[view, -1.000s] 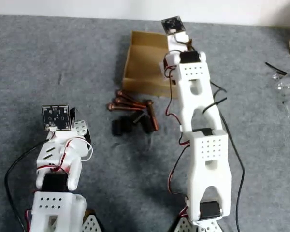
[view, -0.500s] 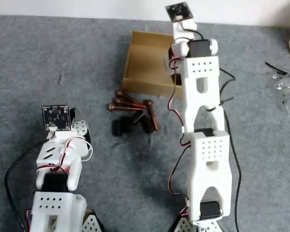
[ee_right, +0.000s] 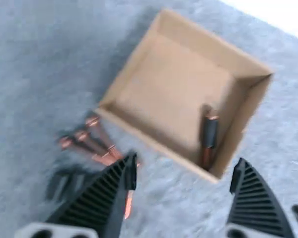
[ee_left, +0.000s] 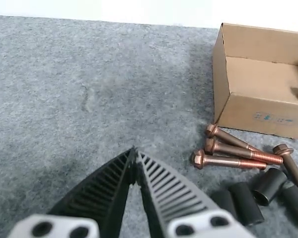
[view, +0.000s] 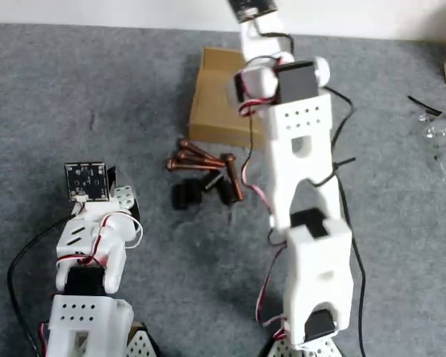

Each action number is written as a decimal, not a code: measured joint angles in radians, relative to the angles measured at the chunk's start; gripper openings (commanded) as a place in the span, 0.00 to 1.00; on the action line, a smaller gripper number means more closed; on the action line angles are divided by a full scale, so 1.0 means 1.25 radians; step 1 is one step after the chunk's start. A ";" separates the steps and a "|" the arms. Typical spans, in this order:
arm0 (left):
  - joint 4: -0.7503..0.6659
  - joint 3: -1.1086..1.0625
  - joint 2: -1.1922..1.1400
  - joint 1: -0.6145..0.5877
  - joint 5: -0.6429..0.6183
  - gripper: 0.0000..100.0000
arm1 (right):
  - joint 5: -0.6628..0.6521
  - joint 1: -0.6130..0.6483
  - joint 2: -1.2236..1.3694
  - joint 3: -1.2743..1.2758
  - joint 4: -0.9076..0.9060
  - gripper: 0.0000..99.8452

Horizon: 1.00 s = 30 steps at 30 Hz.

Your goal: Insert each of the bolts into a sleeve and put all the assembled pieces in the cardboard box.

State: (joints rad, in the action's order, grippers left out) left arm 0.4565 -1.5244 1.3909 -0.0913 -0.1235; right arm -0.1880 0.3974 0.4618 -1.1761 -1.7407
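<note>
Right wrist view: wide-open right gripper (ee_right: 186, 163) over boxed assembled piece (ee_right: 208, 136); left gripper (ee_left: 135, 151) closed.

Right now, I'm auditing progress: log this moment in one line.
right jaws open above cardboard box | one assembled piece inside | bolts, sleeves loose on mat | left jaws shut

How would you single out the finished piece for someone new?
Find the cardboard box on the grey carpet. Inside it, near one wall, lies the assembled piece. Unlike the loose bolts and black sleeves outside the box, it is a copper bolt wearing a sleeve.
</note>
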 measured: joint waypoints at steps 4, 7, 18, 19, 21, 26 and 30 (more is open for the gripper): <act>0.000 0.000 0.000 0.000 0.000 0.00 | 0.002 0.076 -0.144 0.198 0.000 0.27; 0.000 0.000 0.000 0.000 0.000 0.00 | 0.002 0.130 -0.227 0.362 0.000 0.27; 0.000 0.000 0.000 0.000 0.000 0.00 | 0.002 0.164 -0.322 0.889 0.260 0.27; 0.000 0.000 0.000 0.000 0.000 0.00 | 0.002 0.166 -0.322 0.924 0.291 0.27; 0.000 0.000 0.000 0.000 0.000 0.00 | 0.002 0.167 -0.322 0.995 0.351 0.27; 0.000 0.000 0.000 0.000 0.000 0.00 | 0.004 0.173 -0.322 1.123 0.490 0.27; 0.000 0.000 0.000 0.000 0.000 0.00 | 0.006 0.177 -0.322 1.161 0.551 0.27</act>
State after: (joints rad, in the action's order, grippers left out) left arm 0.4565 -1.5244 1.3909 -0.0913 -0.1235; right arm -0.1803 0.6183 0.0598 0.2754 -1.0518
